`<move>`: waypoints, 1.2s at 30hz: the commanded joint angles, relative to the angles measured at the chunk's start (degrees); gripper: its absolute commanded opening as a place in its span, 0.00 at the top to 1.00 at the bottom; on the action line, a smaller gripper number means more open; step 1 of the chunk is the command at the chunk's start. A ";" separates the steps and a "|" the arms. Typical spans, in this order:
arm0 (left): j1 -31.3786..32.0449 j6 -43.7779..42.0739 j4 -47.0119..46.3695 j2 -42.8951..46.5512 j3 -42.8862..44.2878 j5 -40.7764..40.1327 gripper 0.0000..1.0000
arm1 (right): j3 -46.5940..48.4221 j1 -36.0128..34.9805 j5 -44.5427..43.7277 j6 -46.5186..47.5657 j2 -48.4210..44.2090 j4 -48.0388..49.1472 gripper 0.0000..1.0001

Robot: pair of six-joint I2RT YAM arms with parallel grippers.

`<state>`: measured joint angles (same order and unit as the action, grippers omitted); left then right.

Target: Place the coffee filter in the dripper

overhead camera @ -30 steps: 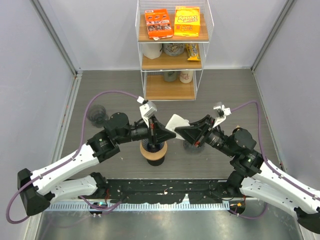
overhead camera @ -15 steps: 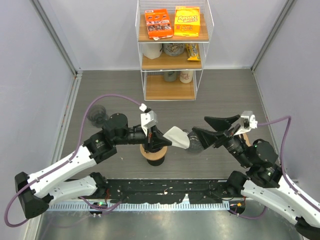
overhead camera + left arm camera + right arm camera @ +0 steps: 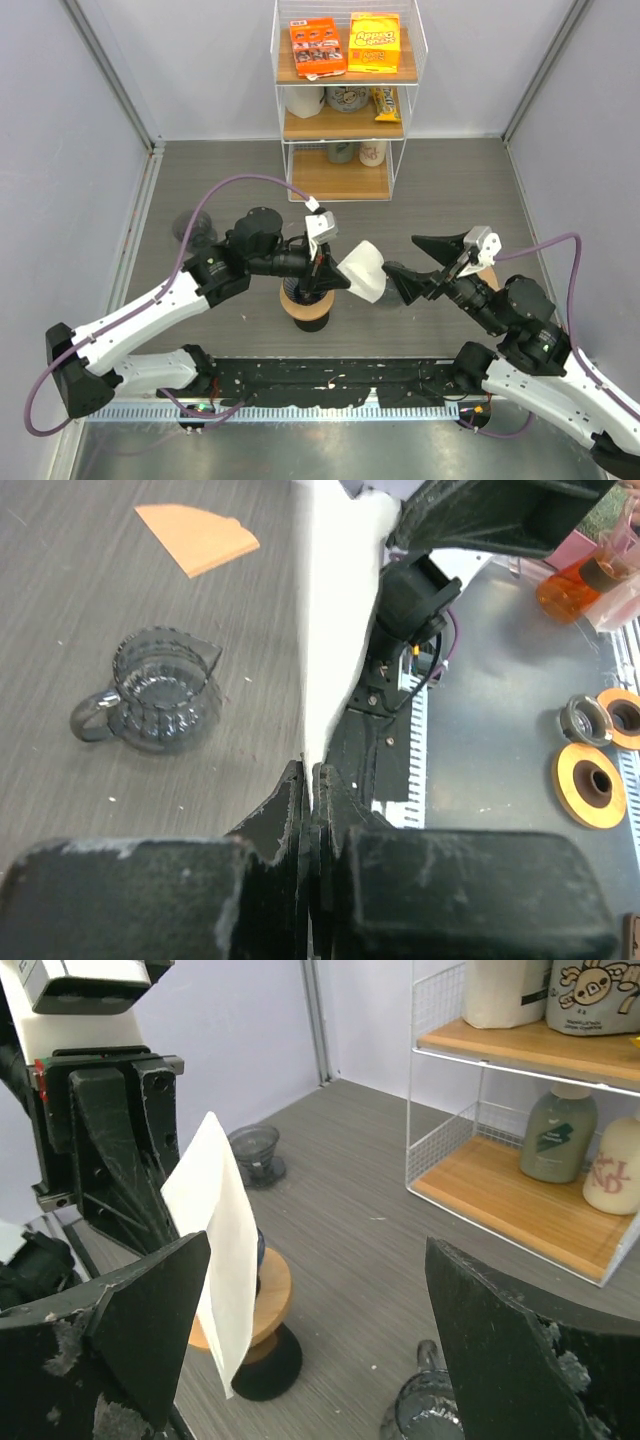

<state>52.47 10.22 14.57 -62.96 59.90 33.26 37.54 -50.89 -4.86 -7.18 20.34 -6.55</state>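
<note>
1. The left gripper (image 3: 308, 775) has its fingers pressed together on one edge of the coffee filter (image 3: 363, 272), pinching it in the air.
2. The right gripper (image 3: 402, 256) stands spread wide and holds nothing. Its lower finger ends just beside the filter's far edge; whether they touch cannot be told.
3. The filter hangs between the two grippers, above the table (image 3: 450, 180) and to the right of the dripper (image 3: 307, 308), not in it.
4. The left gripper sits over the dripper's wooden collar and hides part of its mouth in the top view.
5. A glass jug (image 3: 160, 690) stands on the table beneath the right gripper, near the dripper. An orange paper (image 3: 195, 538) lies flat beyond it. A small dark glass cup (image 3: 195, 228) stands well apart to the left, and a wire shelf (image 3: 520, 1190) stands at the back.
6. The filter's long axis runs from the left fingertips toward the right gripper, its sheet standing on edge.
7. It is white, folded flat and fan-shaped, widening away from the pinch. The left wrist view shows it edge-on as a thin strip.
</note>
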 commanded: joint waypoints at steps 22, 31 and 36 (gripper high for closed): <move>-0.17 1.38 4.68 -2.43 2.32 4.19 1.00 | 7.64 -0.17 -3.76 1.03 4.54 -10.42 0.04; -0.08 2.17 5.56 -3.84 3.47 3.66 1.00 | 7.99 -0.26 1.08 0.06 4.09 -11.47 0.05; -0.09 2.79 4.77 -3.84 2.86 3.04 1.00 | 8.34 -0.26 3.28 -0.73 4.89 -12.61 0.05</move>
<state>52.47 12.01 20.14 -66.87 60.97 36.58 43.40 -50.89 -4.27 -6.70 24.67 -19.33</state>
